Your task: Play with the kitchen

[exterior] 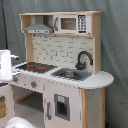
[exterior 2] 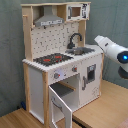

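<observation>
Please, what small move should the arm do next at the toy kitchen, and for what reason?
Probably bring the arm a little closer toward the sink side of the toy kitchen. In the second exterior view the arm is beside the counter end without touching anything, and its gripper is visible. The oven door already hangs open, so the faucet seems the nearest part to play with.

Wooden tabletop [exterior 2: 105, 107] — the kitchen [exterior 2: 60, 65] stands there.

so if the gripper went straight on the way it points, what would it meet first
The gripper would probably meet the kitchen near its sink end, in the second exterior view; depth is unclear.
</observation>
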You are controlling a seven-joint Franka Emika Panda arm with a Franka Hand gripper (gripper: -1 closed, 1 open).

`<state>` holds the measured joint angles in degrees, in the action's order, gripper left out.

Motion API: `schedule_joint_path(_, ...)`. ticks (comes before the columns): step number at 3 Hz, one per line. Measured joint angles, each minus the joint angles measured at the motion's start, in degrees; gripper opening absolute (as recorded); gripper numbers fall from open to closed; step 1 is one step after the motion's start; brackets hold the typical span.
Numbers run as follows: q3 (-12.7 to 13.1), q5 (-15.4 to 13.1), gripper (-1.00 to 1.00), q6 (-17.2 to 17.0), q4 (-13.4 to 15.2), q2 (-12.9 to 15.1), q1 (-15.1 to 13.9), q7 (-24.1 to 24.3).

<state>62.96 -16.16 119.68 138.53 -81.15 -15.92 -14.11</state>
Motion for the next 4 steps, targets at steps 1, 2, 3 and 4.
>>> schedule_joint_path(1,-1.6,4.5,1.00,1.0,-2.4,1.6,-4.1,0.7)
schedule_joint_path(2,-2.5,8.4,1.00,1.5,-5.1,3.2,-7.7,1.0)
schedule_joint_path(3,-3.5,12.3,1.00,1.8,-8.7,5.1,-11.7,1.1)
schedule_joint_path(4,-4.4,16.1,1.00,2.0,-12.5,7.2,-15.9,1.2)
